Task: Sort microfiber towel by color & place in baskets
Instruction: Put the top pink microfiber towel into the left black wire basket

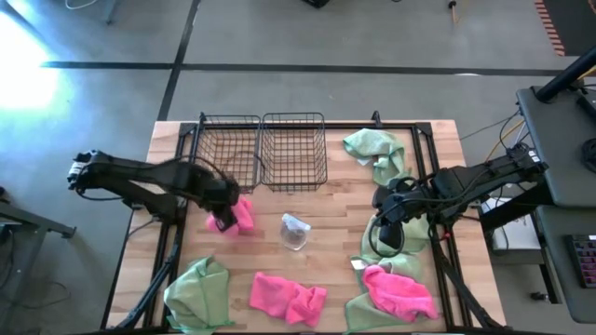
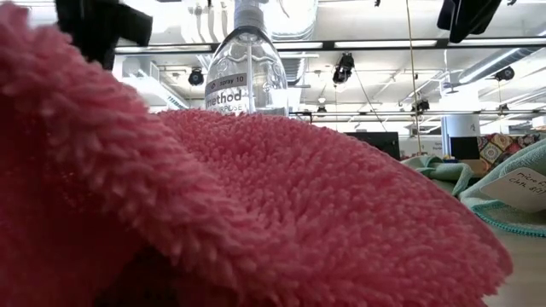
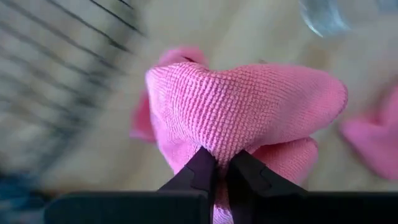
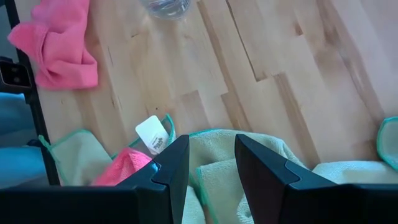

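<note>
Your left end effector [image 3: 216, 163] is closed on a fold of a pink microfiber towel [image 3: 249, 109]. The pinch sits at the crest of the bunched cloth, so the rest drapes below the fingers and can be lifted in one piece. In the high view this towel [image 1: 240, 216] is just in front of the left basket [image 1: 228, 154], close to its near wall, which suits a short carry over the rim.

The two black wire baskets stand side by side, touching, at the far edge of the tabletop [image 1: 317, 209]. The right basket [image 1: 294, 151] shows no cloth inside, and neither does the left, as far as the mesh allows you to tell.

Your right end effector [image 4: 211, 163] is parted and holds nothing. It hangs over a green microfiber towel [image 4: 236, 171] near the right edge, too high to close on that cloth.

The remaining towels lie loose: a second pink one [image 1: 289, 298] at the front centre, a third pink one [image 1: 402, 291] at the front right, green ones at the front left [image 1: 200, 293] and far right [image 1: 377, 149]. A clear spray bottle [image 1: 295, 231] lies between the arms; keep both paths clear of it.
</note>
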